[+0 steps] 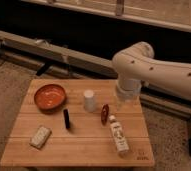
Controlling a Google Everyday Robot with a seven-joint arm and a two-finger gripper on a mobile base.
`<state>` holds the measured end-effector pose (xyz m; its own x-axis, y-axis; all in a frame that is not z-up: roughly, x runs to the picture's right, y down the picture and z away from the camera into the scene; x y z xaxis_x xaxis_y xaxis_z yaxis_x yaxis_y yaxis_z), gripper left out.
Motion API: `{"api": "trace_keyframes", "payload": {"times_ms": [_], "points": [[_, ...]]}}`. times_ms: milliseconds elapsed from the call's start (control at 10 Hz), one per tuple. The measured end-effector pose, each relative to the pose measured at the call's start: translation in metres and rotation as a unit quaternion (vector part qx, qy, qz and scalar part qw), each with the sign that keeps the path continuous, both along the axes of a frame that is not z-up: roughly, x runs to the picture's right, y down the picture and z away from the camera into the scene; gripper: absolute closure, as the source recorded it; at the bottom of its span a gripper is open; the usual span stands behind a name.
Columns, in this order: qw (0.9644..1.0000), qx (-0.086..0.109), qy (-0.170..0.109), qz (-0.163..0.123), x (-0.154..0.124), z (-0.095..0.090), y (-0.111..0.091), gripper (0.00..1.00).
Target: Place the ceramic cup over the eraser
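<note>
Camera view: gripper (123, 102) over right rear of tabletop (84, 150), beside the ceramic cup (89, 100); opening not discernible.
Cup upright mid-tabletop, near eraser (66, 119); probably light, rigid, brittle, slick. Grasp across sidewalls.

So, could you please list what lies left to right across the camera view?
Round orange bowl → slim black eraser → small white ceramic cup → dark red oval piece → white labelled bottle. The pincer hangs over the table's right rear edge. Omitted: pale beige block, in front of the bowl.
</note>
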<state>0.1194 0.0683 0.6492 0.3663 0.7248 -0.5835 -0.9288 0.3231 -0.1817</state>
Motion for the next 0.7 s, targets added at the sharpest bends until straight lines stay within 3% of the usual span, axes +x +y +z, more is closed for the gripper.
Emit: {"api": "trace_keyframes", "payload": {"times_ms": [300,500,600,700], "points": [[0.9991,0.006,-0.028,-0.032,-0.057,0.032,-0.021,0.45],[0.9979,0.005,-0.041,-0.05,-0.083,0.054,-0.026,0.51],[0.997,0.002,-0.049,-0.06,-0.094,0.07,-0.025,0.51],[0.9962,0.001,-0.054,-0.068,-0.1,0.085,-0.025,0.43]]}}
